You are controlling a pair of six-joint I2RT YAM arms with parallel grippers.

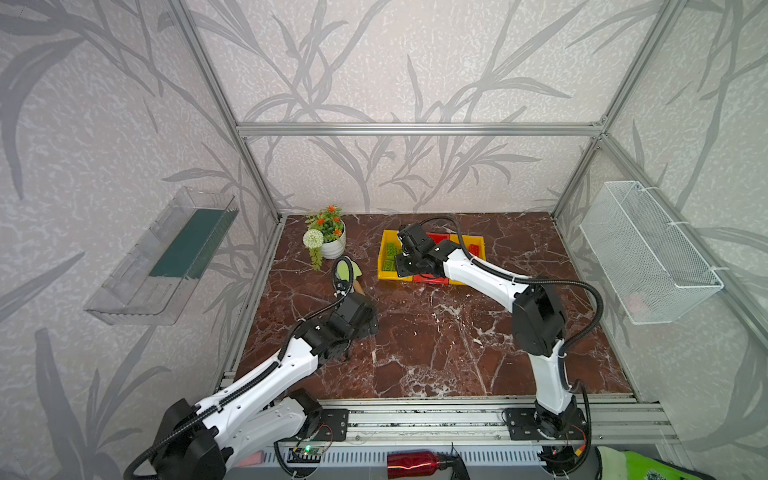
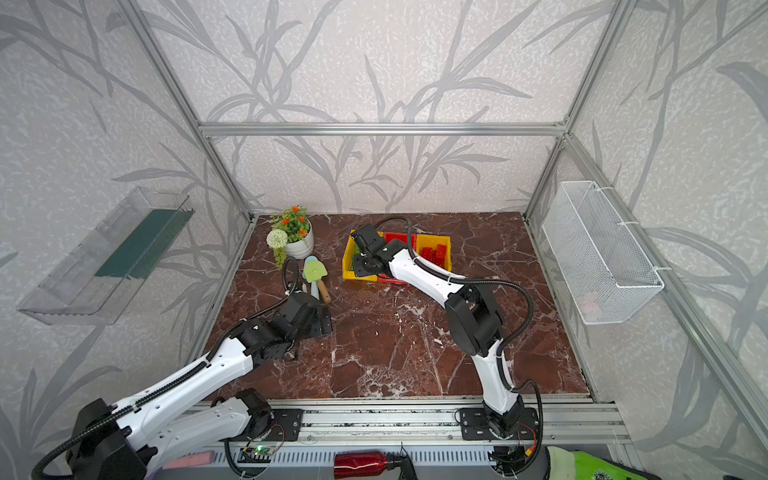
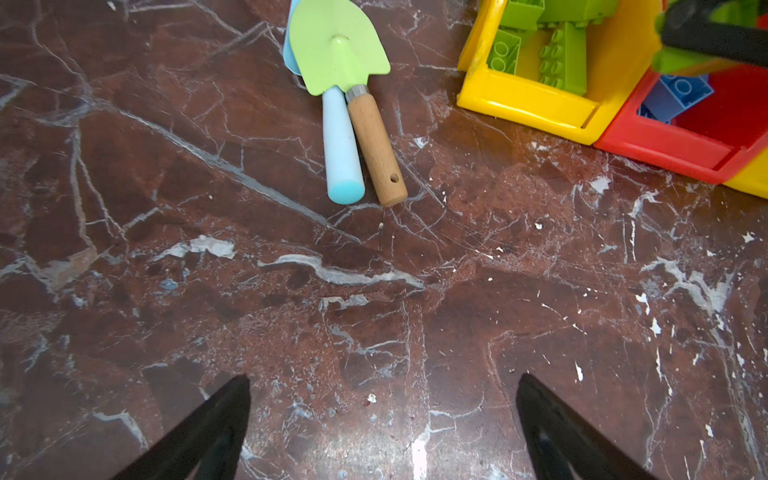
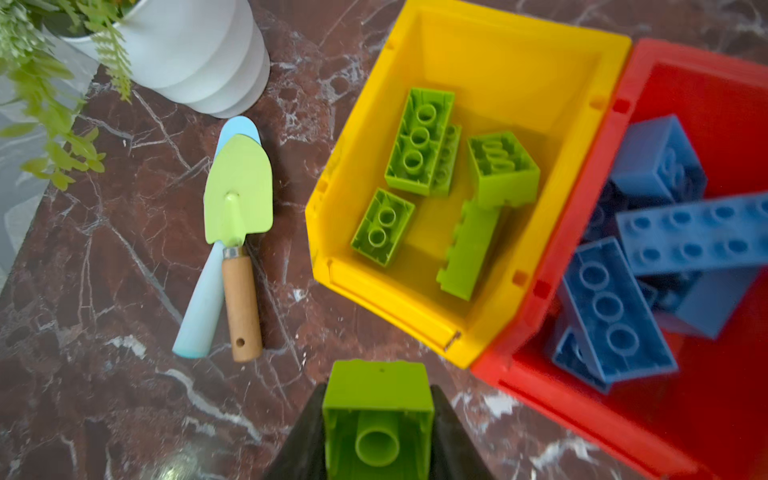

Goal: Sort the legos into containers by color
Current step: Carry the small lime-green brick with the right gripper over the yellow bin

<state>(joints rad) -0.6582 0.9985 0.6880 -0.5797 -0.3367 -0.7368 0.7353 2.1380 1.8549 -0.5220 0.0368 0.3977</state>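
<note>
Three containers (image 1: 388, 276) are holding legos (image 1: 390, 251) upper centre in both top views. Left wrist: your left hand (image 3: 384, 377) is spreading wide over the counter (image 3: 374, 270). Right wrist: your right hand (image 4: 377, 390) is pinching a green lego (image 4: 377, 411) near them.

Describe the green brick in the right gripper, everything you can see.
The green brick is lime, glossy plastic, short and blocky, its hollow underside with one round tube facing the wrist camera. The right gripper is shut on it, black fingers on two opposite sides. It is held off the table by the yellow bin of other green bricks.
</note>
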